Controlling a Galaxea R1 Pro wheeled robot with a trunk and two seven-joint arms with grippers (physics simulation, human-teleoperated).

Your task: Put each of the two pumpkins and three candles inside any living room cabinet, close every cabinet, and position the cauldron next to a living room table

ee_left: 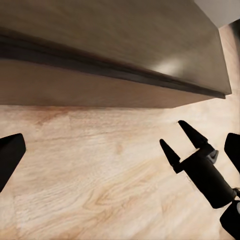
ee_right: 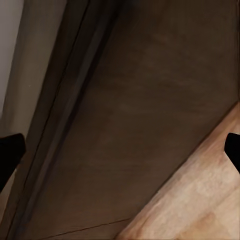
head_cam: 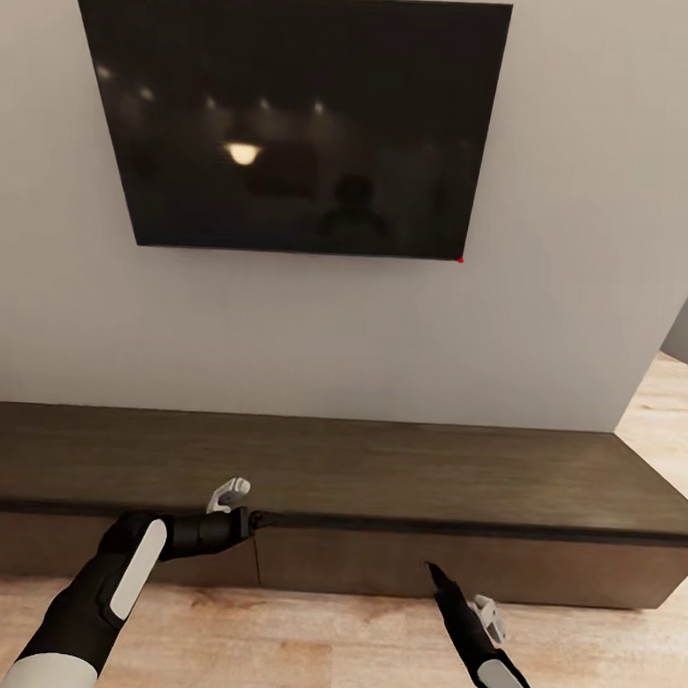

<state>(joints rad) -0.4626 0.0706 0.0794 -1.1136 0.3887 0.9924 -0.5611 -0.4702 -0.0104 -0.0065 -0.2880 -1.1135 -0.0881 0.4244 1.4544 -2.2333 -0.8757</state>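
The cabinet is a long low dark-brown unit against the wall, and its drawer fronts look shut. My left gripper sits at the dark gap under the cabinet's top, by the seam between two fronts. In the left wrist view its fingertips stand wide apart, open and empty. My right gripper points at the lower front from just above the floor. It is open, with nothing between its fingers. The right wrist view looks closely at the cabinet front. Pumpkins, candles, cauldron and table are out of view.
A large dark TV hangs on the grey wall above the cabinet. Light wood floor runs along the cabinet's base. Past the cabinet's right end the floor continues into an opening.
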